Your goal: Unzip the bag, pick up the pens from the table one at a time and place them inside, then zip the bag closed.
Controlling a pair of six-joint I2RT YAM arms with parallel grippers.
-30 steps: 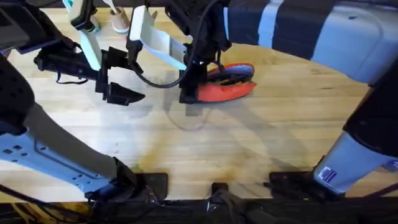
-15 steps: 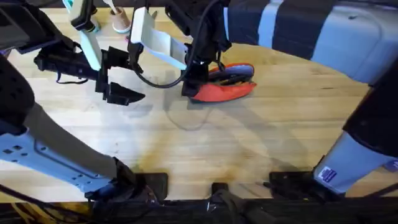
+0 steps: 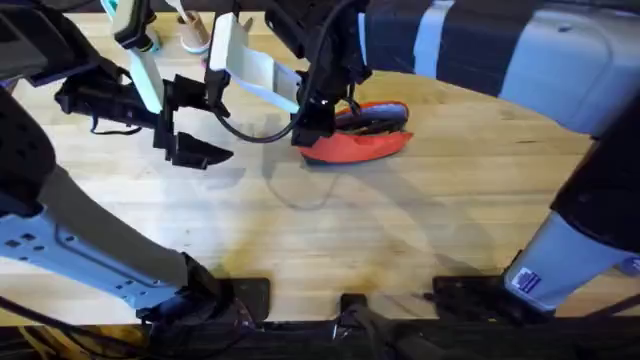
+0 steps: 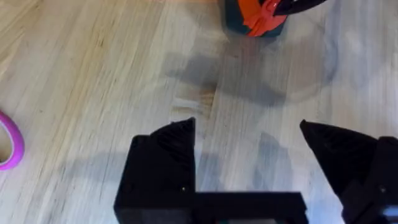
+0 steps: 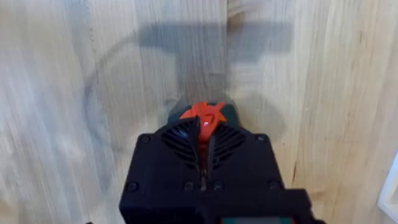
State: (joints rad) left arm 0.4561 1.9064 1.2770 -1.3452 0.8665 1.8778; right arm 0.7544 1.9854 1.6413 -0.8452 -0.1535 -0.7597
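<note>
1 bag | right fingers clamped on bag end | left fingers apart

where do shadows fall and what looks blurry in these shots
Overhead: soft arm shadows cross the table; the near arm links look large and blurred. Left wrist: a dark shadow lies below the bag; the left gripper is soft. Right wrist: a shadow lies beyond the right gripper.

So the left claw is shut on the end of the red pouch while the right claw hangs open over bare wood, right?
No, the arms are swapped. The right wrist view shows the right claw shut on the pouch end; the left wrist view shows the left claw open over bare table.
</note>
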